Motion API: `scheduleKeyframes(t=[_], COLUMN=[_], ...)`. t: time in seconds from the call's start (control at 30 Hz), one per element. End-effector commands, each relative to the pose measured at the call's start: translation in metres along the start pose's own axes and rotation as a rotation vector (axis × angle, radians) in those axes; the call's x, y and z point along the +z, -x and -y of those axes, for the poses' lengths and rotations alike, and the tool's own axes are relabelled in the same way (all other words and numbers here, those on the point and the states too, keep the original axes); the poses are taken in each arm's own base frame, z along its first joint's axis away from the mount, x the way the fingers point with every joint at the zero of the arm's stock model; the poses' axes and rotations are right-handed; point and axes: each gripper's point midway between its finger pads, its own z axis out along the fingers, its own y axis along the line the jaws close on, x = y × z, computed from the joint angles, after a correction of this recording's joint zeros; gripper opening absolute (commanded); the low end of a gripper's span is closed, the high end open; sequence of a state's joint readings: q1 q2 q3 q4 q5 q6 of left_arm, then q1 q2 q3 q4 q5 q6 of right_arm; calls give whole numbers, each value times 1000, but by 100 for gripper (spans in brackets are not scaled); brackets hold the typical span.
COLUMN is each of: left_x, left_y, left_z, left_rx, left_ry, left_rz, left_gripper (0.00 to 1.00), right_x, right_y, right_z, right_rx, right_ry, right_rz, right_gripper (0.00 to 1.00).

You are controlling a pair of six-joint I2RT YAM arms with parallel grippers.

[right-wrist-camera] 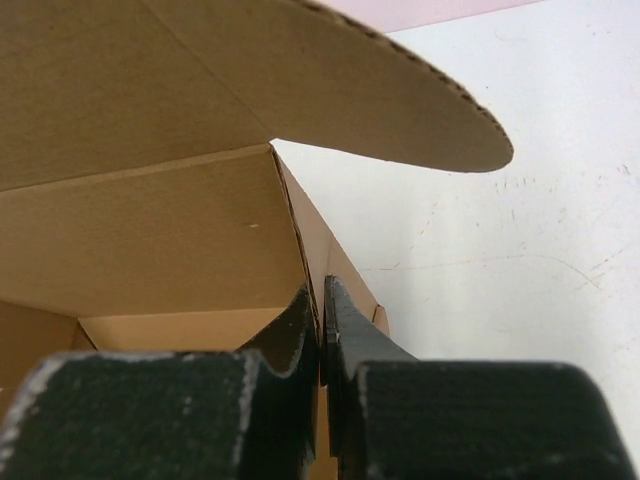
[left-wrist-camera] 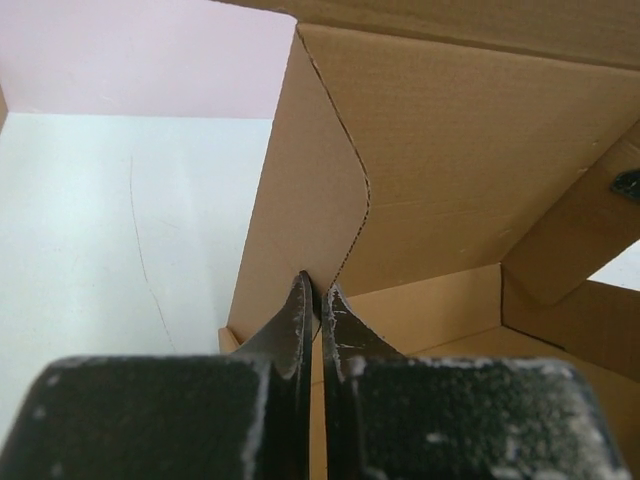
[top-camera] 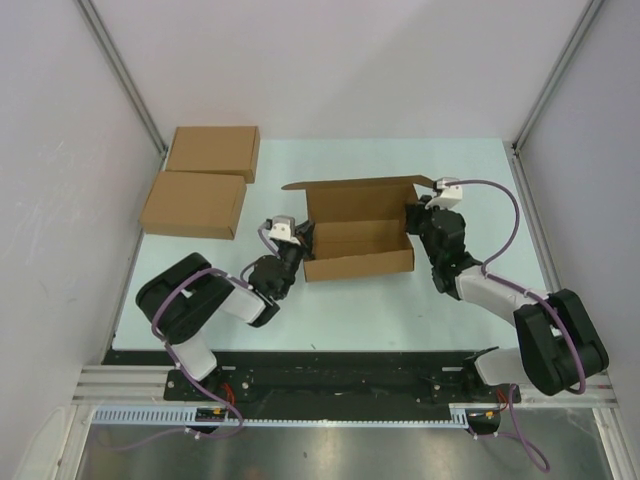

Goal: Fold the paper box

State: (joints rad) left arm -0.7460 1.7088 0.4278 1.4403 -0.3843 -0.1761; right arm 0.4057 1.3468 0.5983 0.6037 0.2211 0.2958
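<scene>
Top external view puts the paper box [top-camera: 360,240] mid-table [top-camera: 350,310], its tray formed and its lid [top-camera: 365,198] standing open along the far side, well apart from the two made-up flat boxes [top-camera: 212,152] at the far left. The left gripper [top-camera: 303,238] sits at the tray's left end and the right gripper [top-camera: 413,215] at its right end. Each wrist view shows the fingers drawn together with a thin cardboard edge nipped between them: the left gripper [left-wrist-camera: 318,300] on the left side wall [left-wrist-camera: 300,190], the right gripper [right-wrist-camera: 322,300] on the right side wall [right-wrist-camera: 328,255], beneath the lid's rounded ear flap [right-wrist-camera: 400,110]. The step in hand looks like setting the two end walls upright and square. The lid is not yet closed, so the next move probably calls for letting go of the walls without them springing out, then bringing the lid down toward the near side and tucking its ears inside. From above, the wrists hide the fingertips. In the wrist views the gripper bodies cut off the tray's near part, and I cannot tell whether the end walls are locked into the base.
</scene>
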Motion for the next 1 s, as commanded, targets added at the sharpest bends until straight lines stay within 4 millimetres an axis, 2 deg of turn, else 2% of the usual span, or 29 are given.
scheduleKeyframes(t=[0.0,0.07,0.1,0.13,0.17,0.23,0.27,0.3,0.37,0.4,0.47,0.5,0.6,0.63,0.77,0.83,0.87,0.93,0.97], left_x=[-23,-25,-24,-24,-24,-25,-26,-26,-30,-31,-35,-35,-37,-38,-38,-38,-38,-38,-38], left_y=[-38,-45,-44,-47,-47,-48,-49,-47,-51,-50,-54,-53,-55,-56,-56,-54,-55,-55,-56], left_z=[37,33,32,32,32,30,29,28,24,23,23,23,24,25,23,22,21,20,19], left_rx=[-97,-79,-71,-57,-51,-48,-48,-49,-43,-41,-28,-26,-21,-18,-10,-9,-4,-2,1], left_ry=[-134,-115,-112,-114,-114,-104,-101,-100,-89,-86,-86,-86,-87,-89,-77,-74,-69,-66,-64], left_rz=[-138,-175,-179,-198,-200,-199,-198,-188,-193,-183,-185,-174,-170,-172,-170,-165,-167,-167,-168], left_gripper=[4,4,3,3,2,2,1,1,0,0,0,0,0,0,0,0,0,0,0], right_x=[-27,-28,-30,-31,-33,-35,-38,-40,-46,-50,-56,-60,-69,-73,-88,-97,-105,-114,-121], right_y=[-98,-100,-100,-100,-99,-89,-89,-79,-76,-65,-61,-50,-40,-28,-8,-5,7,13,24], right_z=[-11,-10,-9,-7,-6,-7,-5,-6,-1,-4,-4,-5,-5,-8,-11,-13,-16,-19,-22], right_rx=[25,22,22,25,25,28,21,27,21,25,21,25,23,28,33,19,26,14,25], right_ry=[64,58,52,45,44,37,27,30,7,11,10,9,7,17,35,40,55,69,85], right_rz=[-321,-328,-333,-334,-332,-304,-309,-283,-282,-252,-240,-210,-184,-152,-108,-105,-68,-56,-22], right_gripper=[0,1,13,19,32,40,48,52,62,64,67,68,71,72,79,79,80,80,80])
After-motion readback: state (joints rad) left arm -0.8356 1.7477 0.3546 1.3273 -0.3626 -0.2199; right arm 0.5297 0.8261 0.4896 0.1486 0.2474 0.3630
